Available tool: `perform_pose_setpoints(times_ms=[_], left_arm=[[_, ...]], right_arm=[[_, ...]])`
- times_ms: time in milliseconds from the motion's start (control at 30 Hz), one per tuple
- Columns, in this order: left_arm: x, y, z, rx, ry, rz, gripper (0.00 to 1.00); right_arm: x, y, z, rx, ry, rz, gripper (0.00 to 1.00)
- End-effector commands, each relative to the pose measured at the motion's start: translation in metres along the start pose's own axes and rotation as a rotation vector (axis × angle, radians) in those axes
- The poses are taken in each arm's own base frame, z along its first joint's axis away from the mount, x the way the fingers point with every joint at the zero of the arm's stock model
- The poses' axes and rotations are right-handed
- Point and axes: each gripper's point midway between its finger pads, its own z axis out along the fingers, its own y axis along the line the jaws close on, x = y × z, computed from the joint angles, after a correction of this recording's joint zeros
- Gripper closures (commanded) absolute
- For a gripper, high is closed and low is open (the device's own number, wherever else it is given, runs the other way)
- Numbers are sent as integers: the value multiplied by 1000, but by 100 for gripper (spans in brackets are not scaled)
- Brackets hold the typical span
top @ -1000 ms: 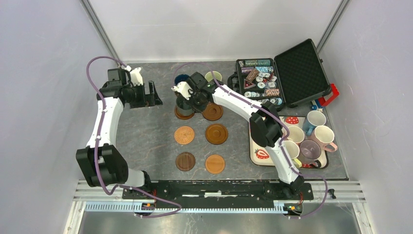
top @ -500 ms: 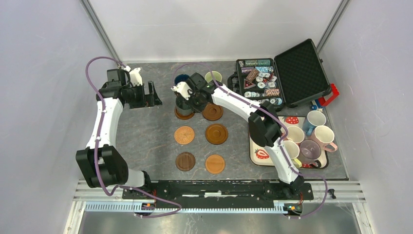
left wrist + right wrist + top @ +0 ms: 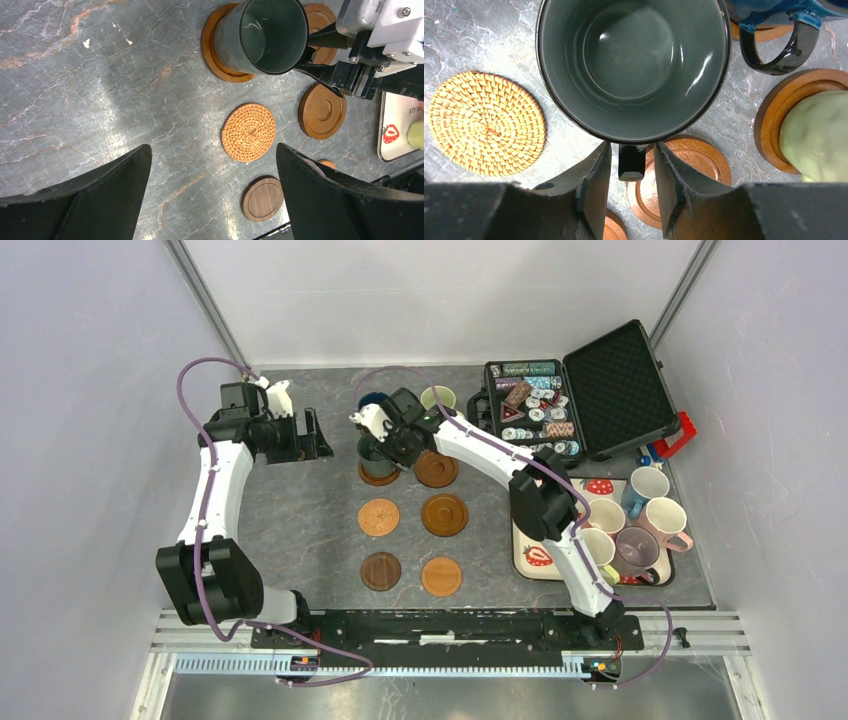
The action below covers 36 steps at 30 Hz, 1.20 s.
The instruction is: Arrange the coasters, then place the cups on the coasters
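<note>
Dark grey-green ceramic mug [image 3: 631, 70] is seated on a round brown wooden coaster [image 3: 207, 50], so the right end effector [image 3: 632, 150] is held slightly apart around its handle, not clamped. Left end effector [image 3: 212, 150] is held wide apart, parked aside.

Left arm [image 3: 215, 490] bent, left jaws wide apart, right arm [image 3: 480, 455] outstretched, right jaws slightly parted

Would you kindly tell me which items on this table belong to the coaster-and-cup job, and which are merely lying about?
Job in hand:
- grey-green mug
- dark blue mug
- pale green mug
- five waiting mugs
- woven coaster
- wooden coasters

Lying about:
- open poker chip case
- strawberry-print tray
- red item beside the case
</note>
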Motion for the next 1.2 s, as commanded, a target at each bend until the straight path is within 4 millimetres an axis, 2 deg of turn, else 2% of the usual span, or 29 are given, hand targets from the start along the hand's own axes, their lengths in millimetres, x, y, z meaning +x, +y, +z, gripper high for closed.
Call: perform_pose_setpoints(times_ms=[0, 133, 300, 400, 533, 700, 800, 900, 1033, 1167], left_arm=[[-4, -4, -7, 7, -31, -14, 0], [-5, -5, -8, 11, -32, -11, 0], [-5, -7, -7, 22, -30, -8, 0], [-6, -8, -9, 25, -36, -1, 0], [-7, -8, -10, 26, -41, 15, 0], [-5, -10, -9, 41, -38, 31, 0], [-4, -12, -9, 62, -38, 54, 0], [-5, -14, -10, 69, -39, 75, 0], [-4, -13, -10, 69, -34, 87, 0], [-6, -13, -7, 80, -30, 81, 0]], right_arm=[[-30, -6, -15, 16, -96, -5, 55], [-30, 1, -25, -11, -114, -14, 46], [-38, 7, -52, -28, -183, -32, 36], [-44, 0, -74, -17, -230, -10, 30], [-31, -18, -99, 8, -277, 87, 27], [22, -31, -116, 33, -254, 121, 26], [66, -28, -117, 32, -208, 83, 27], [104, -24, -116, 14, -156, 83, 33], [142, -27, -111, 37, -77, 44, 41], [158, -29, -99, 52, -29, 28, 52]])
